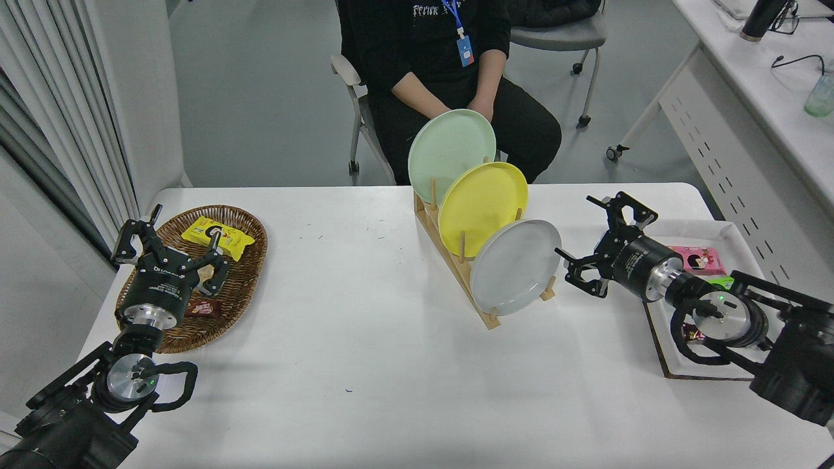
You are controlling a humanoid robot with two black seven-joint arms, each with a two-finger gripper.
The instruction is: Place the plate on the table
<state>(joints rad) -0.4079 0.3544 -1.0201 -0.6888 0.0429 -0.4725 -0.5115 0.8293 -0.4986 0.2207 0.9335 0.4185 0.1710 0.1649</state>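
The pale grey plate (515,266) stands on edge in the front slot of a wooden rack (456,267) on the white table (365,365). Behind it in the rack stand a yellow plate (482,207) and a mint green plate (449,154). My right gripper (588,244) is open and empty, just right of the grey plate's rim, close to it but apart from it. My left gripper (171,242) is open and parked at the lower left, over a wicker basket.
A wicker basket (247,273) with snack packs lies at the left. A white tray (664,345) with snacks lies at the right, under my right arm. A person sits at the far side, hands (479,107) in their lap behind the green plate.
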